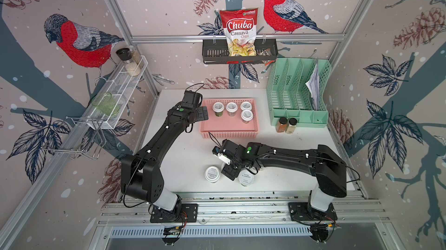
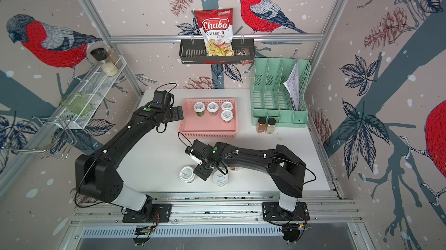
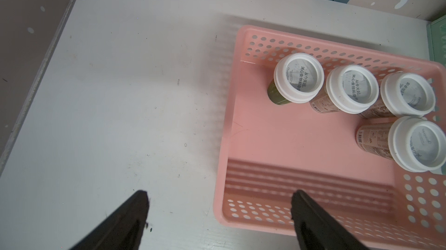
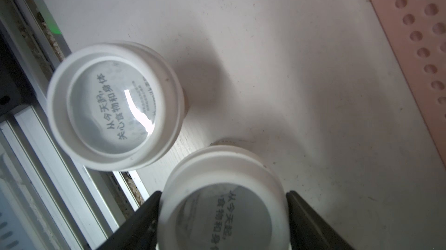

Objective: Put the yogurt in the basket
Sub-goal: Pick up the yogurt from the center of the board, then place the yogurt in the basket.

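Presently the right gripper (image 4: pixel 223 195) is set astride a yogurt cup (image 4: pixel 222 215) at the near edge of the table (image 1: pixel 178 164); whether it is clamped cannot be told. A second cup (image 4: pixel 113 106) is stood just left. Farther back, four cups (image 1: pixel 231 107) are held in the basket (image 1: pixel 229 135), with the left gripper (image 3: pixel 220 194) spread wide at its left rim.

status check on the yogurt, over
Left gripper open, empty, over basket rim. Right gripper straddling front cup, grip unconfirmed. Four cups in basket, others on table. Path clear.
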